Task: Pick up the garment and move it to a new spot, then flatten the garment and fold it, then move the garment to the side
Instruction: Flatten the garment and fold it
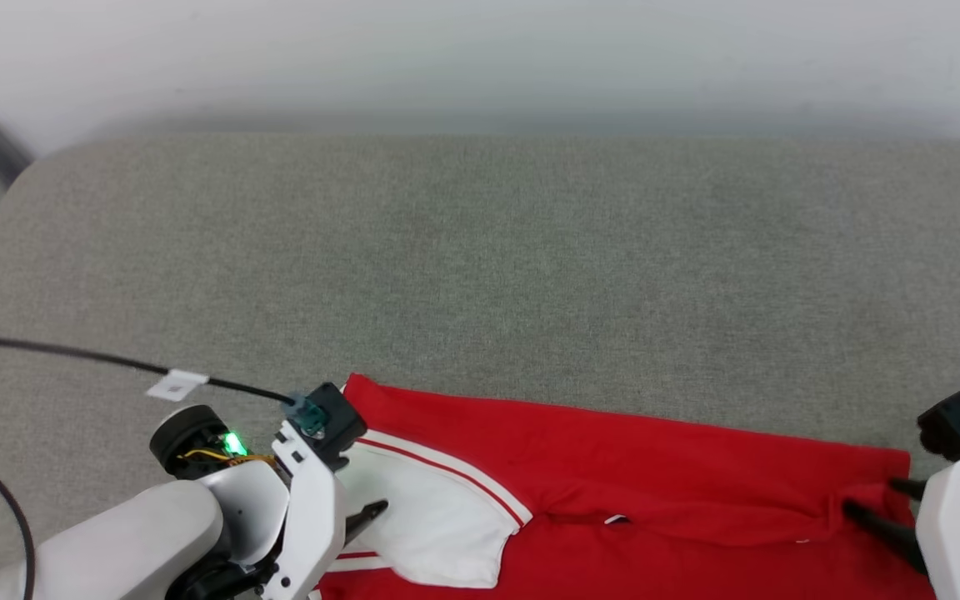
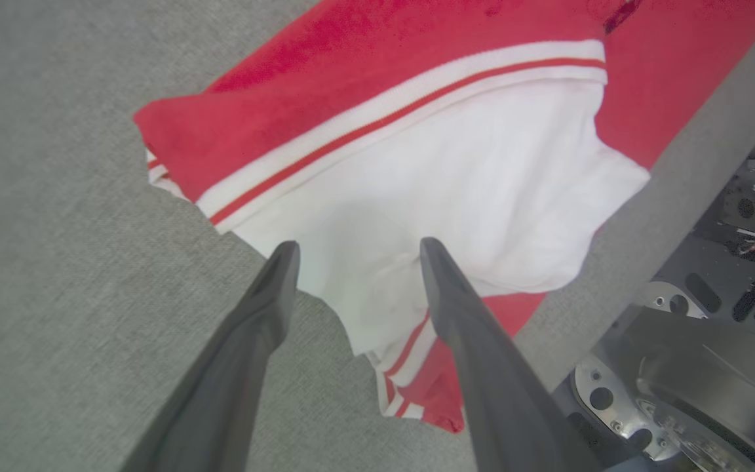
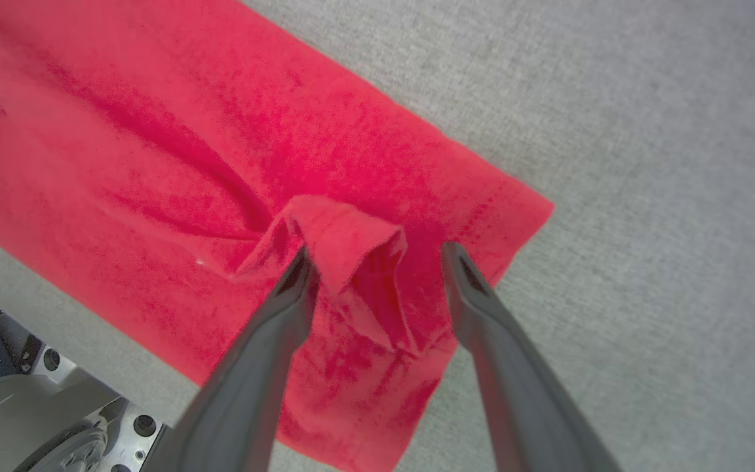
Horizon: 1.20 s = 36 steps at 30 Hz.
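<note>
The garment (image 1: 655,483) lies on the near edge of the cushion (image 1: 480,250). The left gripper (image 2: 358,244) is over its left end, the right gripper (image 3: 377,251) over its right end.

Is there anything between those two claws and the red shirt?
Nothing visible. The left gripper stands open at the white sleeve of the garment; the right gripper open with a raised red fold between its fingers.

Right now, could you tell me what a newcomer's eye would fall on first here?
The bright red garment lies spread along the near edge of the grey cushion. The left gripper hangs over its white sleeve, jaws open; the right gripper straddles a raised red fold, jaws open.
</note>
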### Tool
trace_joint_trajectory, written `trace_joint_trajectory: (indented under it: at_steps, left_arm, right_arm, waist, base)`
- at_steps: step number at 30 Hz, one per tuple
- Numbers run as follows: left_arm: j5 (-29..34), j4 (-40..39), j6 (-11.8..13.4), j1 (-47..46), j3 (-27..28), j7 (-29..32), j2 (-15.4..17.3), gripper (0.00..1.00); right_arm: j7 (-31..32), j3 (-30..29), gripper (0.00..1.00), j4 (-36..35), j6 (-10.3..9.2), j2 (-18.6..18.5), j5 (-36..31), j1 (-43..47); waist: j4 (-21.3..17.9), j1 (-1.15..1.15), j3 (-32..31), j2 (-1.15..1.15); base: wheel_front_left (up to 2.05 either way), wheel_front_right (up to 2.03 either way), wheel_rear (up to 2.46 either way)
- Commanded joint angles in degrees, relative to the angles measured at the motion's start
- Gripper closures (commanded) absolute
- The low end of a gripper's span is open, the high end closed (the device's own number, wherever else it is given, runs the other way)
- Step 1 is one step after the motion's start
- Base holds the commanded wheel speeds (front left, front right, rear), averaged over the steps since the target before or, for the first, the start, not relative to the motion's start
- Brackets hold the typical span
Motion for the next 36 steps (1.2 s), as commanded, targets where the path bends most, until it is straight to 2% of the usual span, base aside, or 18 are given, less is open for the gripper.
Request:
trace_joint_trajectory:
  at_steps: [1, 5, 10, 15, 20, 24, 29, 34, 35, 36]
  left_arm:
    - [0.83, -0.51, 1.16, 1.56, 0.92, -3.05, 0.30, 0.00]
    - [3.47, -1.95, 5.94, 3.36, 4.10, -12.74, 0.74, 0.00]
    - [7.58, -2.47, 13.67, 6.00, 7.51, -24.36, -0.15, 0.00]
    - [10.09, -0.99, 22.32, 9.30, 11.53, -35.63, -1.91, 0.00]
    - [10.88, -0.07, 28.12, 12.73, 15.37, -40.74, -3.79, 0.00]
    - [12.88, -0.68, 31.28, 15.42, 18.67, -41.61, -5.65, 0.00]
    - [17.39, -3.33, 33.76, 19.63, 24.90, -41.71, -8.34, 0.00]
    - [21.59, -4.68, 33.71, 24.76, 32.09, -41.72, -11.50, 0.00]
    - [21.59, -4.68, 33.71, 24.76, 32.09, -41.72, -11.50, 0.00]
    - [23.45, -4.86, 33.46, 26.82, 35.18, -41.71, -13.13, 0.00]
  right_arm:
    - [-1.39, -0.55, 0.00, -1.00, -0.05, -1.10, 0.12, 0.27]
    - [-5.39, -3.79, 0.00, -2.93, -0.05, -2.96, 0.44, 1.71]
    - [-9.90, -11.55, 0.00, -3.17, -0.05, -3.79, 1.11, 4.75]
    - [-10.96, -18.54, 0.00, -1.53, -0.05, -1.58, 2.34, 10.72]
    - [-10.20, -23.04, 0.00, 0.06, -0.05, 2.63, 3.79, 16.35]
    - [-9.60, -24.91, 0.00, 1.22, -0.05, 6.60, 3.73, 19.17]
    - [-8.84, -25.63, 0.00, 2.43, -0.05, 11.28, 3.59, 20.40]
    - [-7.07, -24.00, 0.00, 3.84, -0.03, 14.93, 3.40, 20.39]
    - [-7.07, -24.00, 0.00, 3.84, -0.03, 14.93, 3.40, 20.39]
    - [-6.15, -22.87, 0.00, 4.33, -0.01, 16.04, 3.24, 20.25]
  waist:
    - [-0.28, 0.00, -1.23, 0.00]
    - [-0.41, 0.00, -2.66, 0.00]
    - [-0.18, 0.00, -3.28, 0.00]
    - [0.36, 0.00, -2.81, 0.00]
    - [0.89, 0.00, -1.97, 0.00]
    - [1.61, 0.00, -1.23, 0.00]
    - [2.21, 0.00, -0.39, 0.00]
    - [2.67, 0.00, 0.37, 0.00]
    - [2.67, 0.00, 0.37, 0.00]
    - [2.77, 0.00, 0.57, 0.00]
  base:
    - [0.00, 0.00, 0.00]
    - [0.00, 0.00, 0.00]
    - [0.00, 0.00, 0.00]
    - [0.00, 0.00, 0.00]
    - [0.00, 0.00, 0.00]
    - [0.00, 0.00, 0.00]
    - [0.00, 0.00, 0.00]
    - [0.00, 0.00, 0.00]
    - [0.00, 0.00, 0.00]
    - [0.00, 0.00, 0.00]
